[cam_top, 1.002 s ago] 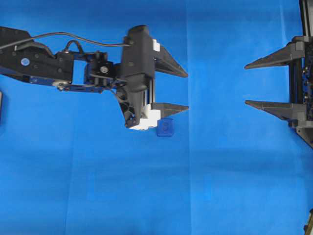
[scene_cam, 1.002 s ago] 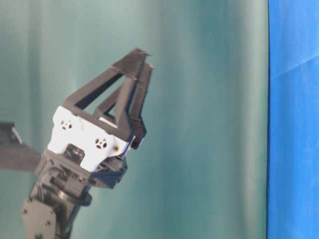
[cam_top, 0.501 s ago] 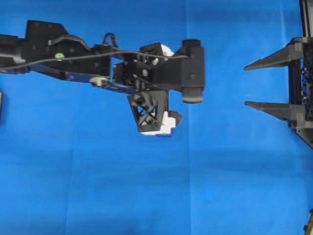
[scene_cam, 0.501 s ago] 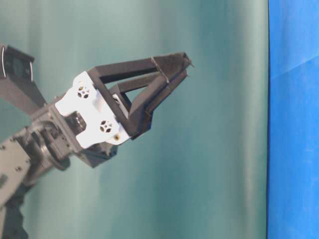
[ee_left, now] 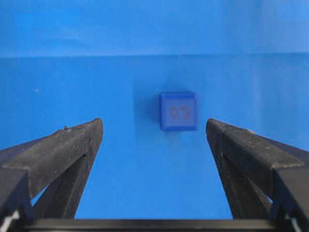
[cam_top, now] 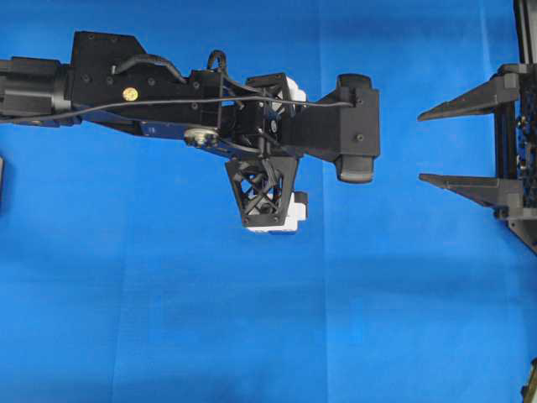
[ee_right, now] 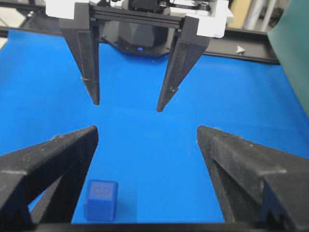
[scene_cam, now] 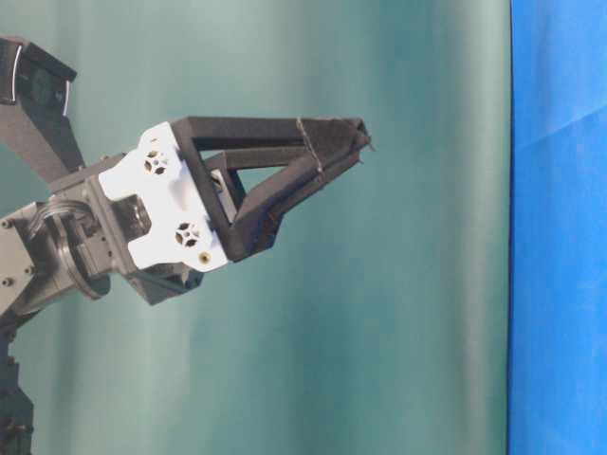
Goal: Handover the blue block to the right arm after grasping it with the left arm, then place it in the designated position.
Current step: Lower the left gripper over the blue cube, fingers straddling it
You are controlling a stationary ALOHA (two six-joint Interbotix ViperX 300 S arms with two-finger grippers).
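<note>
Blue cloth covers the whole work surface, and the blue block rests on it, ungrasped, with its embossed face up. In the left wrist view the block lies ahead of the left gripper, in the gap between the two spread fingers but nearer the right-hand finger than the other, and touching neither. The left arm is pitched downward above the block, which it hides in the overhead view; judged from this, the task is at its first step, the approach, and grasp, handover and placement all remain. The right gripper is likewise spread wide and empty; the overhead view shows the right arm at the right edge of that frame, well apart from the left arm. The right wrist view shows the block low on the cloth, just beside its left-hand finger. Open cloth surrounds the block on every visible side, with no obstruction to descent. No marked placement position can be made out in any view. A green backdrop stands behind the left gripper in the table-level view.
</note>
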